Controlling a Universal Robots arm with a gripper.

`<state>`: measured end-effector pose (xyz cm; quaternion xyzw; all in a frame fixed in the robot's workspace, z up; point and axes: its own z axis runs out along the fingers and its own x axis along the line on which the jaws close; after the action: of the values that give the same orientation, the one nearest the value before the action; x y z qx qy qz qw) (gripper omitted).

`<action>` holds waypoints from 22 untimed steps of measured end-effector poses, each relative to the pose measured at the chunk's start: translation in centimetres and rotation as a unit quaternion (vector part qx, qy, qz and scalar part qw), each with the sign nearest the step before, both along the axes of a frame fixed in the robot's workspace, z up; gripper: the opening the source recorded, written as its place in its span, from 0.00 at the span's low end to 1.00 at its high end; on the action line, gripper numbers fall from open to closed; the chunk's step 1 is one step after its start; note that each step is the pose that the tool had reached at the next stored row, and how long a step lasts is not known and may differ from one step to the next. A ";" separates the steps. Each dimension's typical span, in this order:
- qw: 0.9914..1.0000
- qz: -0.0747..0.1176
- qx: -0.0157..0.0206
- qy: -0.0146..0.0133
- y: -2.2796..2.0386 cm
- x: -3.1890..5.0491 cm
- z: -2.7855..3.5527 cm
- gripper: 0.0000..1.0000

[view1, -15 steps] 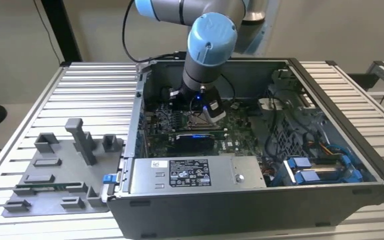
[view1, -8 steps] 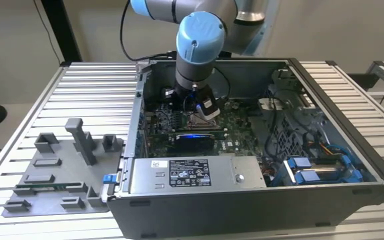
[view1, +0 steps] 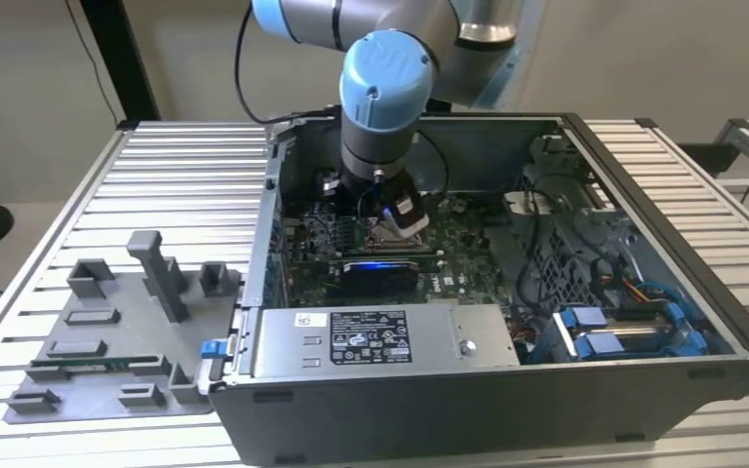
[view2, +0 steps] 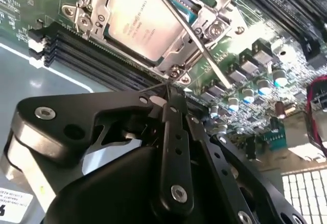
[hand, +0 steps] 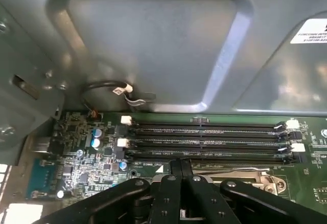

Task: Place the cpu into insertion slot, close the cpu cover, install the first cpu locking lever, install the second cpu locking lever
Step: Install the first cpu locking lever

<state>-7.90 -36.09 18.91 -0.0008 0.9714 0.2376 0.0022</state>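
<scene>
Framing the flat cpu (view2: 138,22), the silvery cpu cover (view2: 99,16) lies down; gripper (view2: 166,100) jaws seemingly closed.

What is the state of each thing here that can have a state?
cpu: seated in place.
cpu cover: closed over the cpu.
locking lever: raised, crossing above the cpu, not latched.
gripper: shut, beside the cpu cover's edge.
memory slots: empty.
computer case: side open.
</scene>
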 end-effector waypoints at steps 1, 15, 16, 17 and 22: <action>1.000 0.000 0.000 -0.002 -0.01 -0.01 -0.12 0.00; 1.000 0.003 0.010 -0.013 0.00 1.66 -0.52 0.00; 1.000 0.003 0.011 -0.013 -0.01 1.90 -0.53 0.00; 1.000 0.003 0.012 -0.014 -0.01 2.11 -0.54 0.00; 1.000 0.004 0.016 -0.014 0.00 2.92 -0.56 0.00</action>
<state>-4.98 -36.10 18.36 -0.0079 0.9673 0.2529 0.0146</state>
